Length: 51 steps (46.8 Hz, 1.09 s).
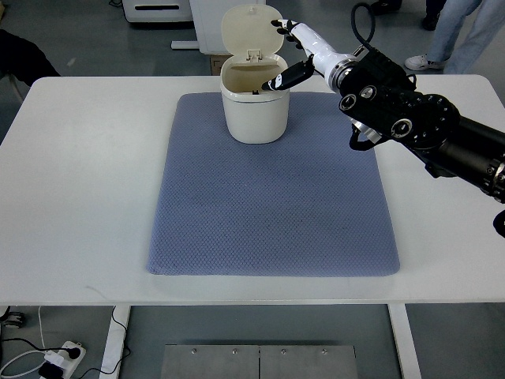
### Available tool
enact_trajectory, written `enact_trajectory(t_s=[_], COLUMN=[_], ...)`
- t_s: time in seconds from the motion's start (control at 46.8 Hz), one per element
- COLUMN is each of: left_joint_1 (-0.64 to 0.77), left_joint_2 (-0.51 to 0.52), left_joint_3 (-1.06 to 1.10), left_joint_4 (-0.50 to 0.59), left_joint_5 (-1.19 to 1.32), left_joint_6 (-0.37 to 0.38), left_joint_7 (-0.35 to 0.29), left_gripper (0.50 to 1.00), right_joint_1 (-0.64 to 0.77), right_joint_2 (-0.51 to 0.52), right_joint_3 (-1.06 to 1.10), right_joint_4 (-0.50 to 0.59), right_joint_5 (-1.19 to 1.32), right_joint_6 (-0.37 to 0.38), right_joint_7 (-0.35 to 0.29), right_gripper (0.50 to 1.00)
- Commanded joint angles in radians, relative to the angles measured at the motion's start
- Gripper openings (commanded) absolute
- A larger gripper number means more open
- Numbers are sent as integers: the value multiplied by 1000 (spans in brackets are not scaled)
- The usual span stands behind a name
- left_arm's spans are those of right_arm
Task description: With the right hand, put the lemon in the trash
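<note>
A cream trash bin (254,114) stands at the back of the blue mat (272,189) with its lid (250,29) flipped up. My right hand (286,57) reaches in from the right and hovers over the bin's right rim, fingers spread, holding nothing. Its thumb (282,79) points down over the bin's opening. No lemon shows anywhere; the inside of the bin is mostly hidden. The left arm is out of the picture.
The white table (79,197) carries only the mat and bin. A person's legs and shoes (442,39) stand beyond the table's back right. White furniture (158,12) sits behind the bin. A power strip (59,359) lies on the floor at the lower left.
</note>
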Motion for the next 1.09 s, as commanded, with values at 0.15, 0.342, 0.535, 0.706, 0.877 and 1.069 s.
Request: enact_trajectory(t_s=[0.15, 0.342, 0.535, 0.706, 0.877, 1.069], left_joint_1=[0, 0, 0, 0, 0, 0], left_joint_2=[0, 0, 0, 0, 0, 0], left_joint_3=[0, 0, 0, 0, 0, 0], left_joint_4=[0, 0, 0, 0, 0, 0], left_joint_5=[0, 0, 0, 0, 0, 0], left_joint_6=[0, 0, 0, 0, 0, 0], left_joint_7=[0, 0, 0, 0, 0, -1], left_gripper=[1000, 1000, 1000, 1000, 1000, 1000], right_joint_1=[-23, -44, -60, -63, -84, -167], right_joint_2=[0, 0, -46, -93, -159, -230], right_joint_3=[19, 36, 85, 131, 204, 341], right_joint_4=[17, 87, 132, 181, 242, 302], right_joint_5=[0, 0, 8, 29, 74, 115], right_joint_6=[2, 3, 3, 5, 6, 6], right_joint_7=[6, 6, 4, 0, -8, -2], right_gripper=[985, 993, 993, 993, 993, 993])
